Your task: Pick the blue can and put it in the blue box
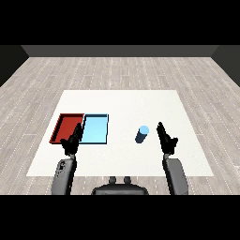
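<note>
My right hand point(167, 139), fingers straight and holding nothing, hovers just beside the blue can point(142, 134), which stands upright, long axis vertical, right of the table's point(122, 101) middle. My left hand point(72, 142), also released, hangs over the red tray's near-right corner. A careless sideways approach could topple the can.

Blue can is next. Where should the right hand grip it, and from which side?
Grip the can round its side wall, about mid-height, coming in from its right, where the open right hand already is. The can looks upright and stands apart from both trays, so its round wall is free all the way round.
</note>
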